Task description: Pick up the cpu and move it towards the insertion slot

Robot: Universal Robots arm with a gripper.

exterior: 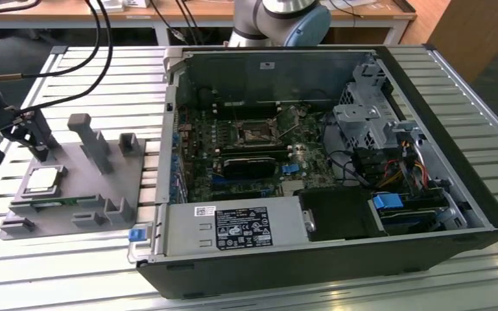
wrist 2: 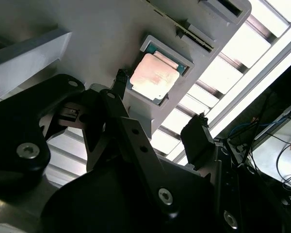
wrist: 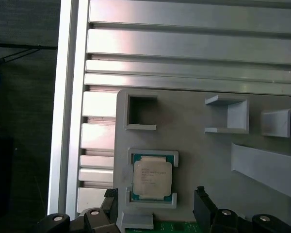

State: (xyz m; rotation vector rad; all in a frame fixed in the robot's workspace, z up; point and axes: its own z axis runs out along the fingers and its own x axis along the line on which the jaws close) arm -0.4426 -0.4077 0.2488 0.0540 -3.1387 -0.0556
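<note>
The cpu point(exterior: 43, 180) lies flat in a square recess of the grey plastic fixture point(exterior: 89, 184) at the exterior view's left; its silvery top shows in both wrist views point(wrist 2: 155, 76) point(wrist: 152, 176). My gripper point(exterior: 34, 144) hangs above the fixture, just beyond the cpu, open and holding nothing. In both wrist views the gripper point(wrist 2: 160, 109) point(wrist: 156, 204) has its two black fingertips point(wrist: 202, 200) spread wider than the chip and apart from it. The insertion slot point(exterior: 256, 134), a dark square socket in a metal frame, sits on the motherboard inside the open computer case point(exterior: 456, 129).
A narrow green memory stick point(exterior: 50, 202) lies on the fixture in front of the cpu. Upright grey posts point(exterior: 89, 139) rise from the fixture beside the gripper. Case walls, a drive cage point(exterior: 366, 123) and cables point(exterior: 353, 165) surround the socket. The table is slatted aluminium point(exterior: 456, 272).
</note>
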